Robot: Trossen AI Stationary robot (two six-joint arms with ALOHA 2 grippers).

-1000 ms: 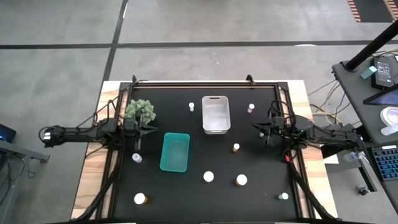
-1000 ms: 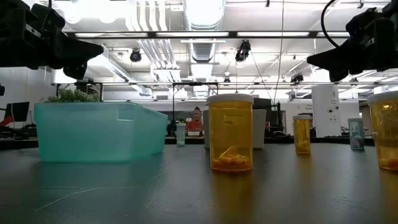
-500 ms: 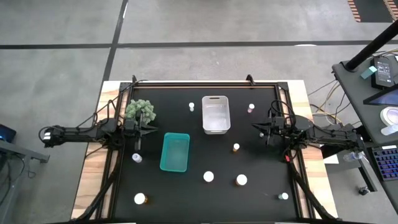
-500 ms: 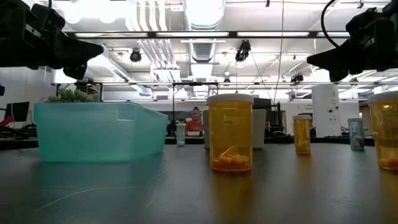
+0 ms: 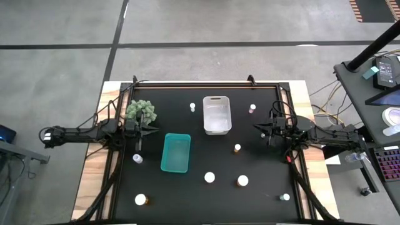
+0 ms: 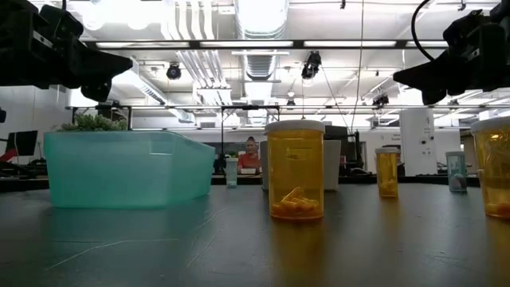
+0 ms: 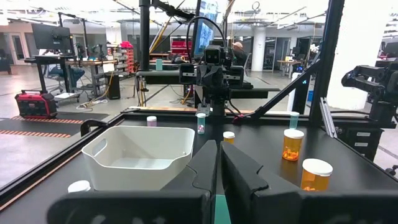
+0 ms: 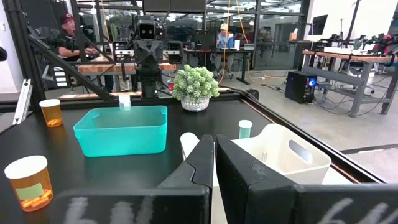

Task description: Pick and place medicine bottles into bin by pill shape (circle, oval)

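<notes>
Black tabletop [image 5: 187,187]: bottles [image 5: 209,177] scattered unsorted, so your left gripper [image 5: 150,130] and right gripper [image 5: 257,128] wait closed, holding nothing.

Pill shape: cannot be told from the high view; medicine bottles [image 5: 209,177] show only as small white caps. Low view: nearest amber bottle [image 6: 296,170] shows small pills at its base, outline unclear. Rightmost amber bottle [image 6: 495,167] is cut off by the frame edge. Teal bin [image 6: 127,168] hides most of the plant [image 6: 94,123] behind it. Right wrist view: white cap [image 8: 189,144] is partly hidden behind the fingers [image 8: 186,173].
</notes>
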